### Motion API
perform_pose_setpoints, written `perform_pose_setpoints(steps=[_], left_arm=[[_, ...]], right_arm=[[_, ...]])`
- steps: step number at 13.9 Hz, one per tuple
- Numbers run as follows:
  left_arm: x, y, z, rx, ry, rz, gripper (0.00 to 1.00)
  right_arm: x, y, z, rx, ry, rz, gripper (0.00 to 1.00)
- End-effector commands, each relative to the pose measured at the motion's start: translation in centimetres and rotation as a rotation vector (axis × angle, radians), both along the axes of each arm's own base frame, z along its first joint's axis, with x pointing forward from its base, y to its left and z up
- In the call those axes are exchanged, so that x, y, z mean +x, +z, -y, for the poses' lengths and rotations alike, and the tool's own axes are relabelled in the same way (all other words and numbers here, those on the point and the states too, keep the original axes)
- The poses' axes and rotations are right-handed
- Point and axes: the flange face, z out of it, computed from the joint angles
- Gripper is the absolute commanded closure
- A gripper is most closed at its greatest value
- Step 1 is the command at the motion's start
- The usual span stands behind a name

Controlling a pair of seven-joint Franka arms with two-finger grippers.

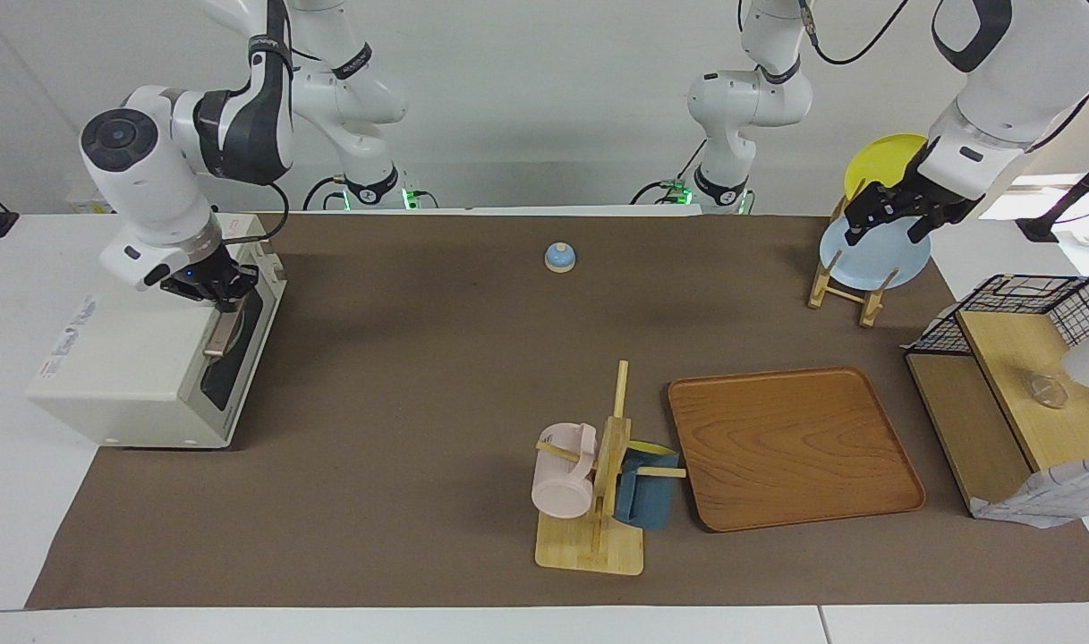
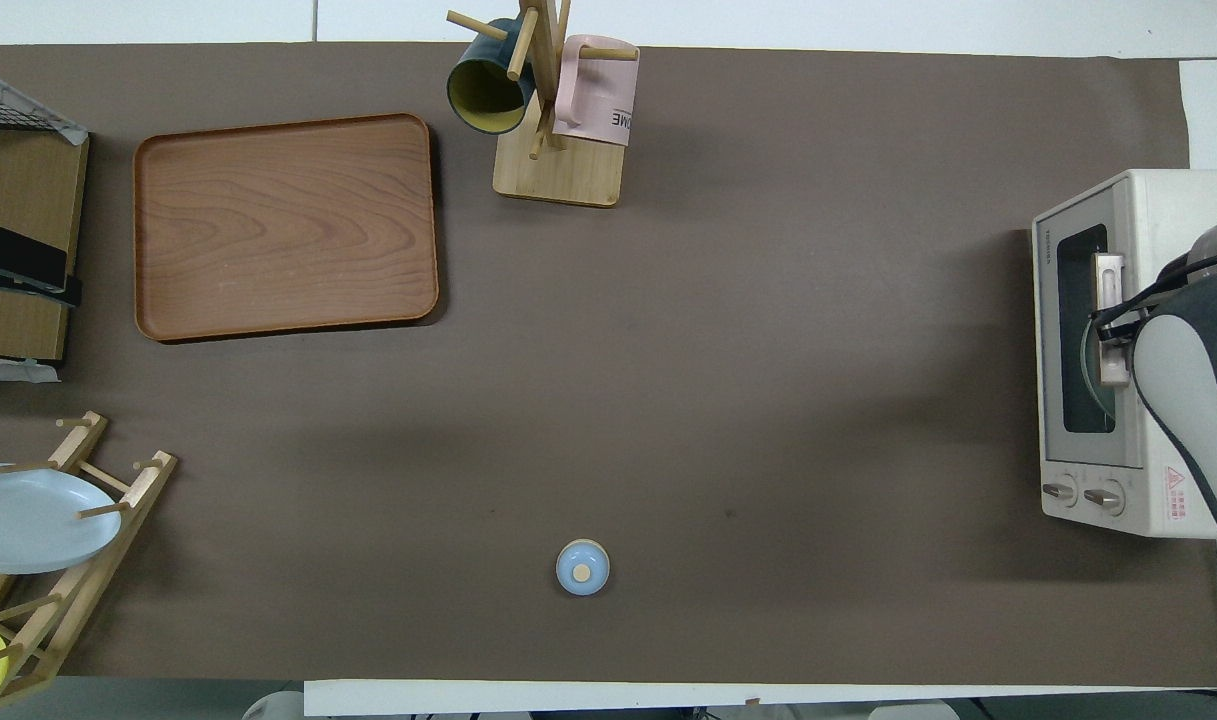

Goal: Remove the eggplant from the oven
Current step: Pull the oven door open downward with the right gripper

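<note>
The right gripper [image 1: 225,300] is down at the oven [image 1: 132,358], right at the top edge of its door, on the pale handle [image 1: 223,327]. From above, the arm's wrist covers the fingers, so how wide they stand, or whether they have closed on the bar, cannot be told. The oven sits at the right arm's end of the table [image 1: 401,376], its dark glass door [image 2: 1085,330] shut and its two knobs [image 2: 1081,494] at the end nearer the robots. The eggplant itself is not showing; only a pale curved line can be made out through the glass.

The left gripper [image 1: 884,215] hangs in the air high by the wire-basket shelf at the left arm's end, where a plate rack holds the pale blue plate [image 1: 871,255], with the yellow plate [image 1: 884,161] beside it. Its fingers are wide open.

In the middle, near the robots, sits a small blue bell [image 1: 559,258]. Farther from the robots stands a mug tree [image 1: 602,483] with a pink mug [image 1: 562,474] and a blue mug [image 1: 647,496], with a wooden tray [image 1: 790,443] just beside it. The wire-basket shelf [image 1: 1018,376] stands by the tray at the left arm's end.
</note>
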Motion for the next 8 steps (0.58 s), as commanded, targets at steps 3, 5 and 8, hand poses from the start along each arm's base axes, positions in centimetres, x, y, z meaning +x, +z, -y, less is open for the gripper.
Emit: perform_pose_setpoints(steps=[3, 5, 8], left_arm=[[-0.5, 0.2, -0.2, -0.007, 0.002, -0.007, 0.00], [-0.5, 0.2, -0.2, -0.007, 0.002, -0.006, 0.00], [-0.5, 0.2, -0.1, -0.005, 0.002, -0.006, 0.00]], right_arm=[[3.9, -10.1, -9.0, 0.008, 0.055, 0.029, 1.00], [4.6, -13.3, -10.5, 0.010, 0.013, 0.032, 1.00], [4.8, -14.7, -11.7, 0.034, -0.047, 0.024, 1.00]])
